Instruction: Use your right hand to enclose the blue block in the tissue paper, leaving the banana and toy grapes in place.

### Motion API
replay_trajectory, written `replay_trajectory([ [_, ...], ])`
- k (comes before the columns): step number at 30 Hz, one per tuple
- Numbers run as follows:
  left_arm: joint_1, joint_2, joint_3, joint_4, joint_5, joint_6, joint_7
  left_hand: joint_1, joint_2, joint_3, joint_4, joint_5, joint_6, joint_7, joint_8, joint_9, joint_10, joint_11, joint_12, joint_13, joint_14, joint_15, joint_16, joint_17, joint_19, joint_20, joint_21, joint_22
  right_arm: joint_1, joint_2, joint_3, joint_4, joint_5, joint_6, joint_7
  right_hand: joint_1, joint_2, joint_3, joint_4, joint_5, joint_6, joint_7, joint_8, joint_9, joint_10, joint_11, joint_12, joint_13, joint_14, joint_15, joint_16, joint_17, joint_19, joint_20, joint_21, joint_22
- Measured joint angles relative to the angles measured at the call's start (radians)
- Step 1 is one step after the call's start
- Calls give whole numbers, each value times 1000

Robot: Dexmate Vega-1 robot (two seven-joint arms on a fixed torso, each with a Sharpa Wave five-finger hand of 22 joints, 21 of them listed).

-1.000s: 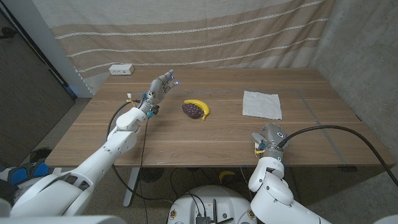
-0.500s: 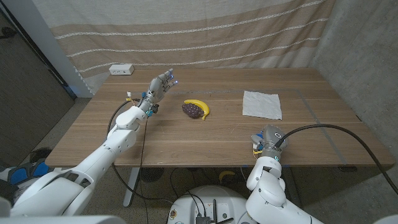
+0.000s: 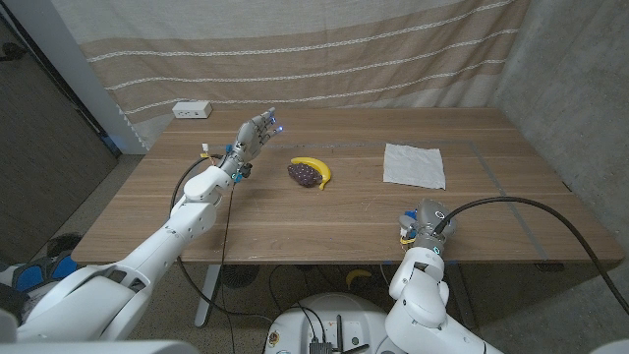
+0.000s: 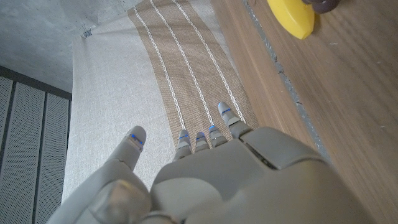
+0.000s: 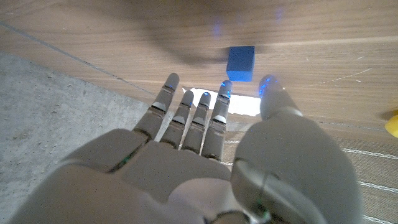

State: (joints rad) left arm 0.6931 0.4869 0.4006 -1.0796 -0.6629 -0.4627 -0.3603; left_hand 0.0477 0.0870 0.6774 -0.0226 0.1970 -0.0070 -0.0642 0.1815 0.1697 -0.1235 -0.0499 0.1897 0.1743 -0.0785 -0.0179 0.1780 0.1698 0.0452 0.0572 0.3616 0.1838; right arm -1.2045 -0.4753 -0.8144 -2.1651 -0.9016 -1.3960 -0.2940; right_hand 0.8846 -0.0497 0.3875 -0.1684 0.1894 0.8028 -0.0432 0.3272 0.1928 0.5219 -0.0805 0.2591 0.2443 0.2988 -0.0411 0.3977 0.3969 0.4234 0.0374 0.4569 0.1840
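Right hand has edged slightly toward the near edge of the brown wooden table, fingers spread, empty. Striped beige curtain behind. Left hand open, raised. White tissue paper square right of yellow banana and purple toy grapes. Small blue cube block just beyond the right fingertips. No readable writing.

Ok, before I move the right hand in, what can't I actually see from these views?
- Blue block: seen in the right wrist view; in the head view the right hand partly hides it.
- Toy grapes: cut off by the frame edge in the left wrist view.
- Tissue paper: mostly behind the fingers in the right wrist view.
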Motion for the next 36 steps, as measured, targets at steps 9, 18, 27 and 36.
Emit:
replay_trajectory([
  [9, 3, 2, 0, -5, 0, 0, 2, 0, 0, 4, -4, 0, 0, 0, 0, 0, 0, 0, 0, 0, 0, 0, 0, 0, 0, 0, -8, 0, 8, -8, -1, 7, 49, 2, -39, 43, 7, -4, 2, 0, 106, 4, 43, 3, 22, -14, 4, 3, 10, 1, 13, 9, 12, -12, 0, 0],
  [18, 10, 7, -4, -15, 0, 0, 8, 0, 0, 4, -4, 0, 0, 0, 0, 0, 0, 0, 0, 0, 0, 0, 0, 0, 0, 0, -8, 0, 21, -29, -10, 11, 144, 14, -136, 107, 28, -11, 0, -1, 233, 65, 131, 33, 62, -52, 8, 8, 36, 0, 43, 33, 38, -38, 0, 0],
  [27, 11, 7, -6, -15, -2, -1, 9, 0, 0, 0, -8, 0, 0, 0, 0, 0, 0, 0, 0, 0, 0, 0, 0, 0, 0, 0, -8, 0, 27, -44, -17, 11, 230, 34, -244, 144, 38, -14, 0, -8, 244, 77, 163, 38, 84, -62, 16, 13, 41, -2, 58, 46, 48, -48, 7, 0],
  [36, 15, 7, -10, -14, -6, -3, 8, 0, 0, 0, -8, 0, 0, 0, 0, 0, 0, 0, 0, 0, 0, 0, 0, 0, 0, 0, -8, 0, 30, -56, -16, 11, 286, 74, -342, 158, 53, -14, 0, -12, 244, 77, 163, 44, 93, -65, 19, 14, 48, -2, 66, 56, 59, -59, 7, 5],
])
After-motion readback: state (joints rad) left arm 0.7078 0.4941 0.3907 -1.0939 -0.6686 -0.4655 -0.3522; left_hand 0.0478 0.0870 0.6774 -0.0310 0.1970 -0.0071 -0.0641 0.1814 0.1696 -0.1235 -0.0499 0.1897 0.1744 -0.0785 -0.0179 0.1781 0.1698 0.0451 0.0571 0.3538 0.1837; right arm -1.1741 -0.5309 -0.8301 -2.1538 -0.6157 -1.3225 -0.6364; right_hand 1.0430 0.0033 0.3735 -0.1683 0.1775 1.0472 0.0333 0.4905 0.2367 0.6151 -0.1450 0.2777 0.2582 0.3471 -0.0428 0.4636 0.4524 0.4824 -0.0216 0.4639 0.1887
